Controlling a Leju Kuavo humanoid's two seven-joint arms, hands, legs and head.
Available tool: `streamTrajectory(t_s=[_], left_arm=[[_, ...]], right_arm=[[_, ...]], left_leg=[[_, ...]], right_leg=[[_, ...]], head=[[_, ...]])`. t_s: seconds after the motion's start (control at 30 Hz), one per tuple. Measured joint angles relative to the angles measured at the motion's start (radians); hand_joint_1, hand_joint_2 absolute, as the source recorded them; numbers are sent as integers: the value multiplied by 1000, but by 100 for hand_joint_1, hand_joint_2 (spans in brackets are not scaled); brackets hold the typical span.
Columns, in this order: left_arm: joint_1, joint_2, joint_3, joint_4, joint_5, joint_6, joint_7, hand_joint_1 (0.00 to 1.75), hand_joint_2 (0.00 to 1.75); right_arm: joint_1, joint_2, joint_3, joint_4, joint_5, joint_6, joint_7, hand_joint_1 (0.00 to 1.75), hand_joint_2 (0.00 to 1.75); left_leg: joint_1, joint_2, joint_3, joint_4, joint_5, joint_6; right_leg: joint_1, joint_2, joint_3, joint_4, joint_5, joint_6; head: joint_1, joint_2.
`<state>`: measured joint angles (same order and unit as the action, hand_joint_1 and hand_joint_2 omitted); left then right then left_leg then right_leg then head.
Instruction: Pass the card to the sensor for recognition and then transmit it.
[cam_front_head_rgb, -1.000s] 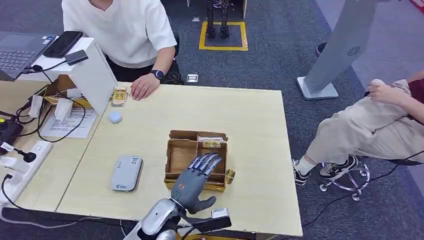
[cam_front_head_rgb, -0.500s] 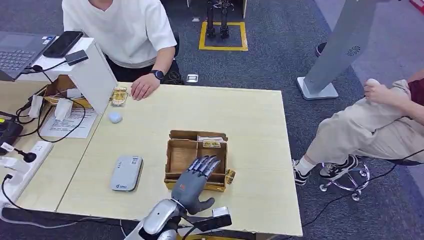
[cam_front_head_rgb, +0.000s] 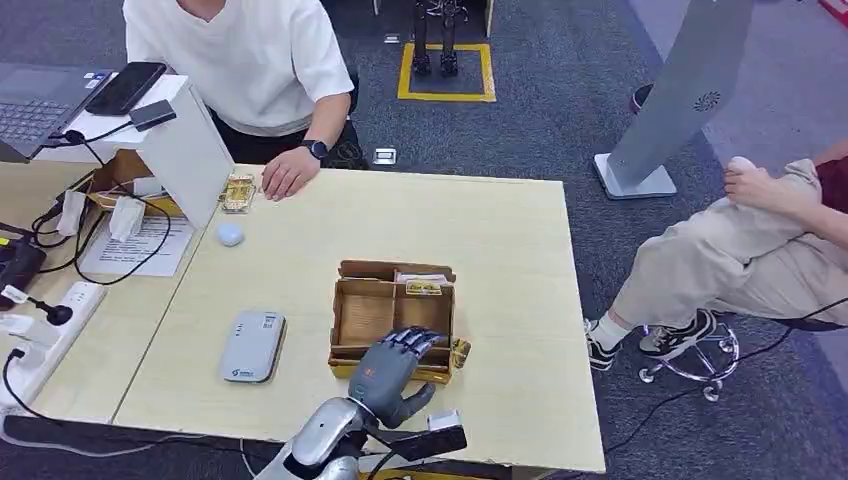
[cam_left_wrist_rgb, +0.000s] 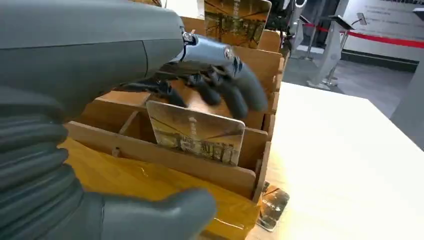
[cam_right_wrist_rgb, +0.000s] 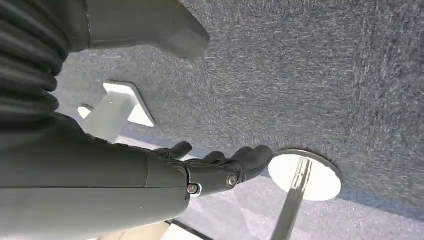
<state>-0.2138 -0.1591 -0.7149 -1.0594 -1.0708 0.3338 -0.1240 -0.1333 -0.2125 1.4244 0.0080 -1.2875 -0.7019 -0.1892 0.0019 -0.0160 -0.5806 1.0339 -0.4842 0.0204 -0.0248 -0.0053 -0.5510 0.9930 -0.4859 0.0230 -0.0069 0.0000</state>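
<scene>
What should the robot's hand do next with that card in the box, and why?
Probably close the fingers and thumb on the card. The left hand is curled over the wooden box, right above the upright card, but does not appear to grip it yet.

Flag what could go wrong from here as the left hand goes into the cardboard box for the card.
1. The left hand has its fingers curled over the upright card without plainly pinching it; closing now could tip the card flat or miss it.
2. The light cardboard box looks unsecured on the table; pressure from the hand may drag it.
3. Another card lies loose by the box's corner and could get knocked.
</scene>
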Motion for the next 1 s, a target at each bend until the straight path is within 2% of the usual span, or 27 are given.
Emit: streamTrajectory(t_s=[0.27,1.0], left_arm=[[-7,-2,0,13,20,44,-13,175,175],[0,-1,0,14,51,67,-42,175,175]], right_arm=[[-1,3,6,0,-2,0,0,0,175],[-1,8,11,0,-7,0,-3,0,175]], left_leg=[[0,0,0,0,0,0],[0,0,0,0,0,0]], right_leg=[[0,0,0,0,0,0],[0,0,0,0,0,0]], head=[[0,0],[0,0]])
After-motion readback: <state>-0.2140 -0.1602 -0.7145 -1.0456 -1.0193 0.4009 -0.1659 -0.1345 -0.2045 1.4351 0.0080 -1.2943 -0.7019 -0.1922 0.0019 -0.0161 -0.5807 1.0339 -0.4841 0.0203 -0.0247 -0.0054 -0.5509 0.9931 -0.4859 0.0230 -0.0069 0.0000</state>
